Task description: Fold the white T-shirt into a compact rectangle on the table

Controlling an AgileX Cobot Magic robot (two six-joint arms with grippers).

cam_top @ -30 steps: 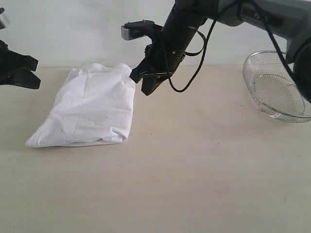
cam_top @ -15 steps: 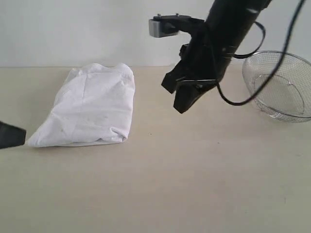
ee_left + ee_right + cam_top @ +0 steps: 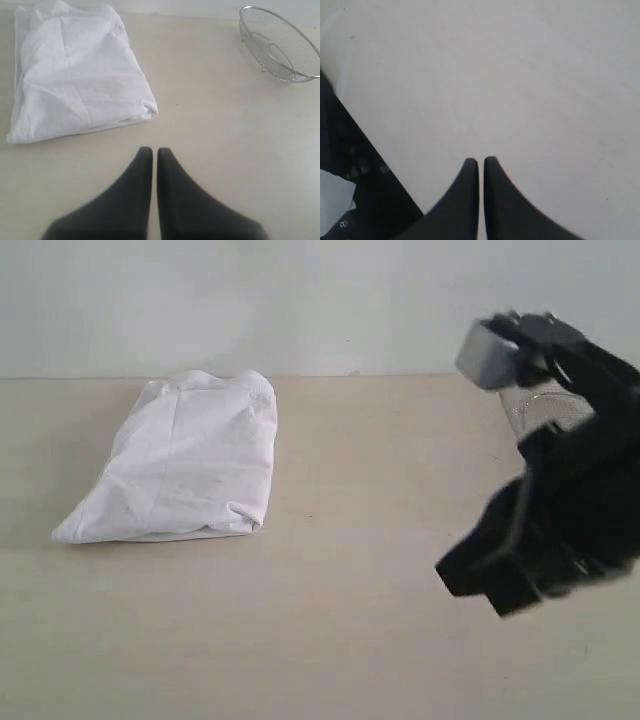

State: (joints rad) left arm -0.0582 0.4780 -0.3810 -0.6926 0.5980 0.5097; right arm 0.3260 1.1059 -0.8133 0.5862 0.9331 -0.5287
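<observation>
A soft white cotton T-shirt (image 3: 175,460) lies folded on the far left part of a broad, pale beige matte bench (image 3: 350,640). Its far end is fairly square and slightly rumpled. Its near end flares out to the left, so the outline is closer to a wedge than a true rectangle. No lettering shows, so the printed side is probably folded inward. Nothing touches the T-shirt.

The black right tool (image 3: 481,161) has its two dark fingers together with only a hairline slit between them, gripping nothing, and bare bench lies beneath. In the exterior view it hangs above the near right of the bench, blurred as if in motion and well apart from the T-shirt.

The black left tool (image 3: 151,150) is out of sight in the exterior view. Its wrist view shows its fingers also pressed together and empty. They point toward the near right corner of the T-shirt, with bare bench between.

A round silver wire basket (image 3: 280,45) sits at the far right, well apart from the cloth.

With both tools closed, empty and clear of the cloth, the folding looks finished or nearly so. The layers lie flat under their own weight, so they probably need no grip to keep their shape. At most, the flared near left edge could be squared.
</observation>
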